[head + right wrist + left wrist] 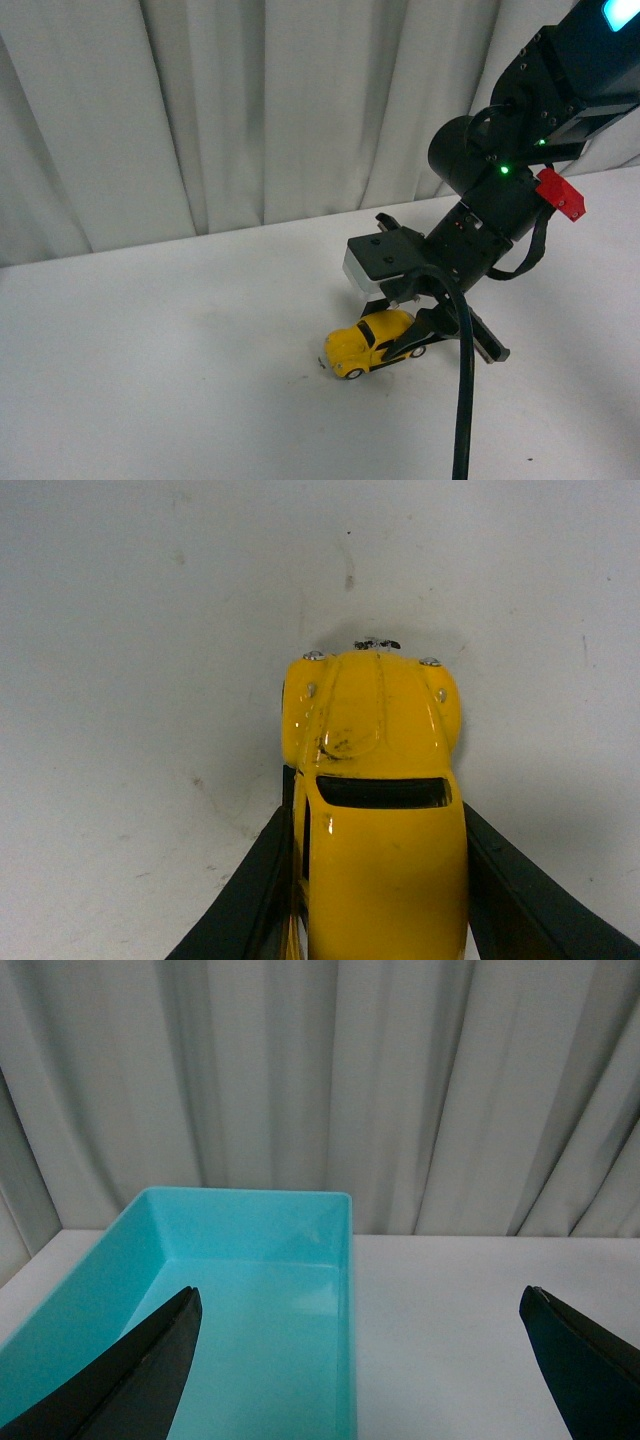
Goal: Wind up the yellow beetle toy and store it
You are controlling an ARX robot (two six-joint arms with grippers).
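The yellow beetle toy (372, 341) is a small yellow car with black windows, resting on the white table right of centre. My right gripper (408, 338) is shut on it, one black finger on each side of its body. In the right wrist view the toy (378, 800) fills the middle, nose pointing away, between the two fingers (250, 900). My left gripper (360, 1345) is open and empty, its jaws spread wide above the right wall of the turquoise bin (345, 1260). The left arm is out of the front view.
The white table (150, 350) runs back to a grey-white curtain (250, 110). The right arm's black cable (463, 400) hangs down in front of the toy. The turquoise bin looks empty and stands near the curtain in the left wrist view.
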